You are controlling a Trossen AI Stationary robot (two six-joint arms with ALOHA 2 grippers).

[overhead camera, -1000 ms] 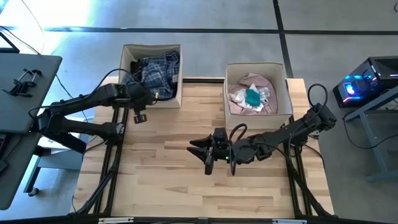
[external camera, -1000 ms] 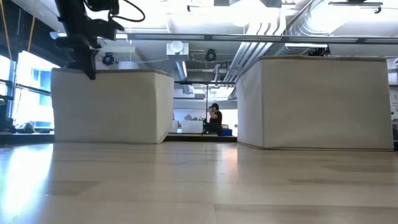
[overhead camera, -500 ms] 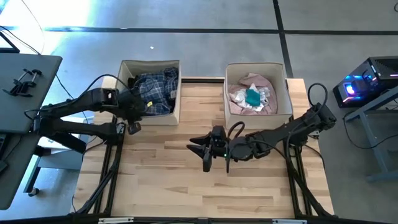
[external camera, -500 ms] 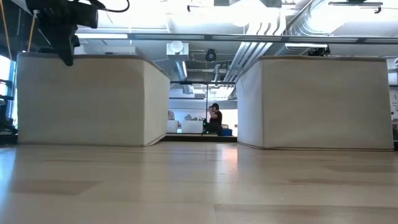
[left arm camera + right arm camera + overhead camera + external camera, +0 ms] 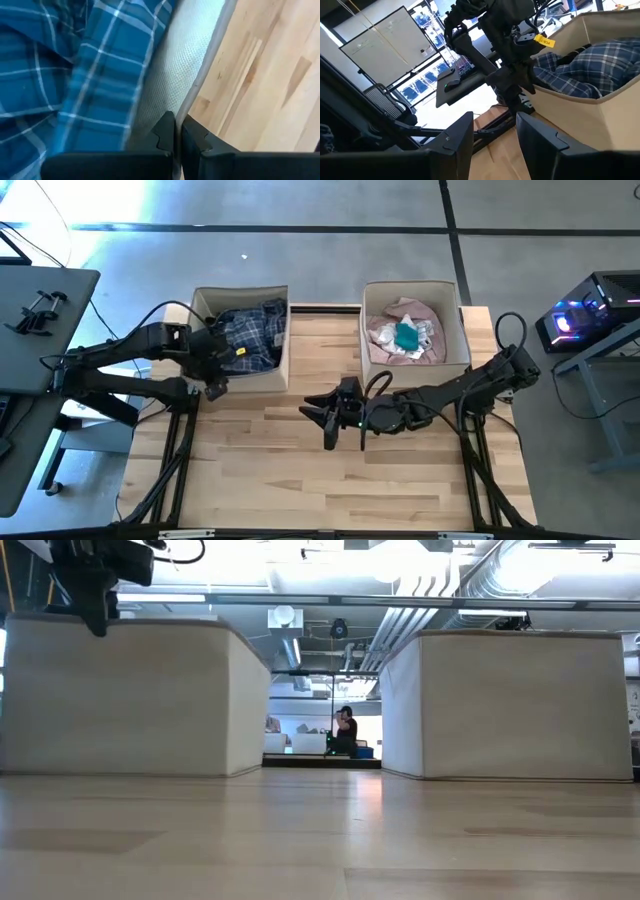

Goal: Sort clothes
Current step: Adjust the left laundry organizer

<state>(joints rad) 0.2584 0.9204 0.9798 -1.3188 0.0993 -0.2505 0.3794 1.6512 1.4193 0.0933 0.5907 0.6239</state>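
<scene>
Overhead, a light wooden table point(image 5: 300, 470) holds two beige square fabric boxes side by side along its far edge. Filling the left box point(image 5: 272, 363) is a blue-white plaid shirt point(image 5: 250, 335), crumpled into soft folds, with a dark garment point(image 5: 212, 315) showing at its far corner. Inside the right box point(image 5: 455, 350) lies a pale pink shirt point(image 5: 400, 320), bunched up, with a teal sock point(image 5: 407, 337) resting on top of it.

At the near left corner of the left box sits the left gripper point(image 5: 213, 388). Its wrist camera shows its two dark fingers point(image 5: 165, 135) pressed together on the thin fabric rim of the box wall point(image 5: 175, 65), with plaid cloth on one side of the wall and bare wood on the other.

Near the middle of the table, between the two boxes and nearer the viewer, hangs the right gripper point(image 5: 327, 415), pointing toward the left arm. Its fingers point(image 5: 457, 140) are spread apart, with nothing between them.

From table height, the two boxes stand as plain beige walls, and far behind them a person point(image 5: 345, 730) sits in the room
</scene>
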